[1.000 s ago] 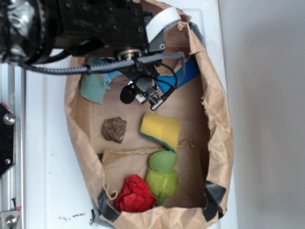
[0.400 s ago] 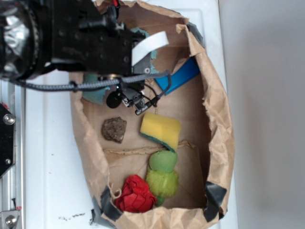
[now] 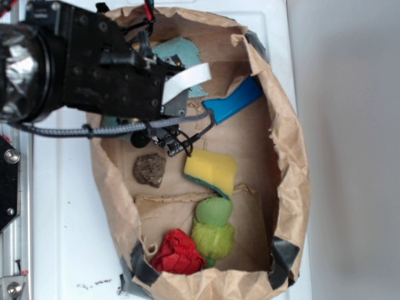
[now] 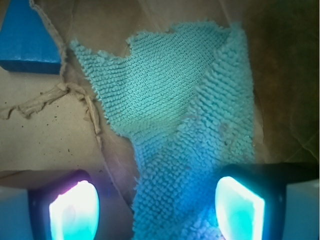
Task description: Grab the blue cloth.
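Note:
The blue cloth is a pale teal terry rag with ragged edges, lying flat on the brown paper floor. In the wrist view it fills the middle and runs down between the fingers. My gripper is open above it, the left fingertip over bare paper and the right fingertip over the rag's edge. In the exterior view only a patch of the blue cloth shows near the top of the bag. The black arm covers the rest and hides the fingers.
Everything lies inside a brown paper bag with raised crumpled walls. A rigid blue block lies right of the cloth. Further down are a yellow sponge, a brown rock, green balls and a red object.
The arm has moved left in the exterior view, uncovering the cloth's upper patch and more of the blue block. The other objects have not moved.

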